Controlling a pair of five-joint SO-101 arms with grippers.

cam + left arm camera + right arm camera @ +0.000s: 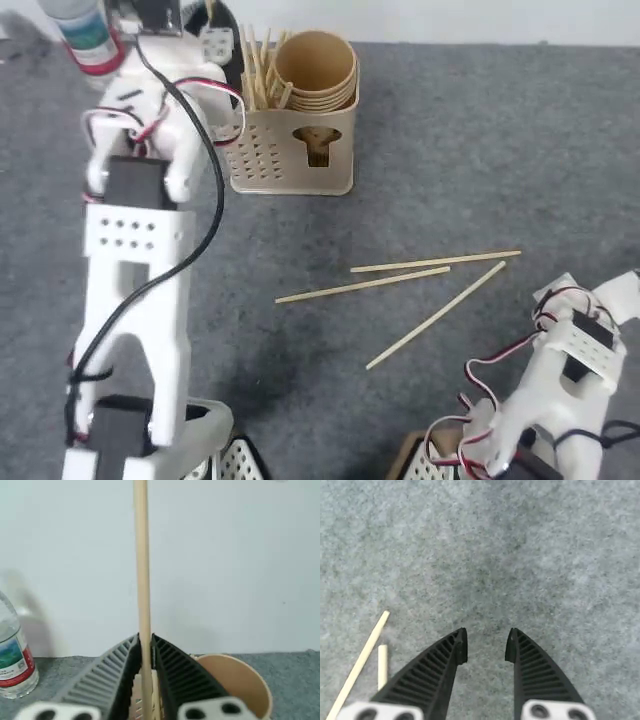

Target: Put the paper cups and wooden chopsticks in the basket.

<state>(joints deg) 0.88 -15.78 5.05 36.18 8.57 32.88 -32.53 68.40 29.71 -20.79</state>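
My left gripper (145, 640) is shut on a wooden chopstick (141, 555) that stands upright between its fingers, right over the basket. The beige basket (290, 160) sits at the back of the table and holds a stack of paper cups (318, 65) and several chopsticks (260, 70). The top cup (240, 680) shows just beyond the left fingers. Three chopsticks lie loose on the grey mat: one (436, 262), a second (362, 285) and a third (436, 315). My right gripper (485, 647) hangs open over bare mat, with two chopstick ends (367, 650) off to one side.
A water bottle (85, 30) with a red band stands at the back left, also beside the left gripper (12, 665). The left arm (140, 200) stretches along the left side. The right arm (570, 350) is at the front right corner.
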